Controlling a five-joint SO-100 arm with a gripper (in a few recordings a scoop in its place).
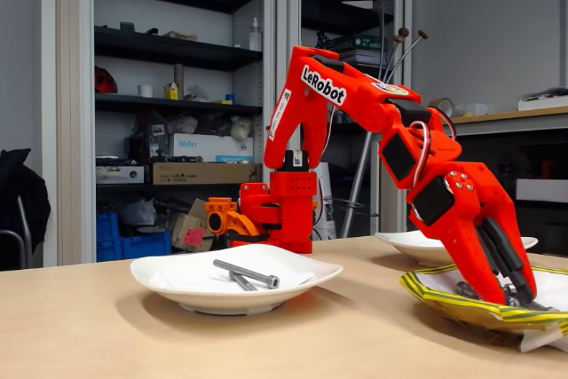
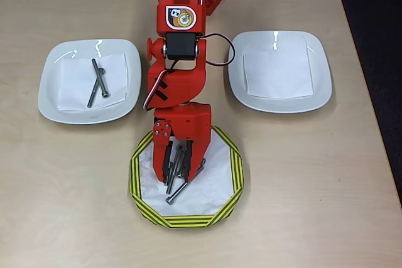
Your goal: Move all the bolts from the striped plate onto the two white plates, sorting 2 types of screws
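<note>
In the wrist view the gripper, fingers slightly apart, reaches into the bolts on the striped plate at lower centre; two long bolts lie on the left white plate.

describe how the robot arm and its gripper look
The arm is bright orange-red plastic with blocky segments, black motors and thin black cables. A white label reads "LeRobot"; a round yellow sticker sits on top. The gripper has orange-red shells and dark fingers.

Striped plate: arm is covering its upper middle.
Right white plate: lying open at wrist frame's upper right.
</note>
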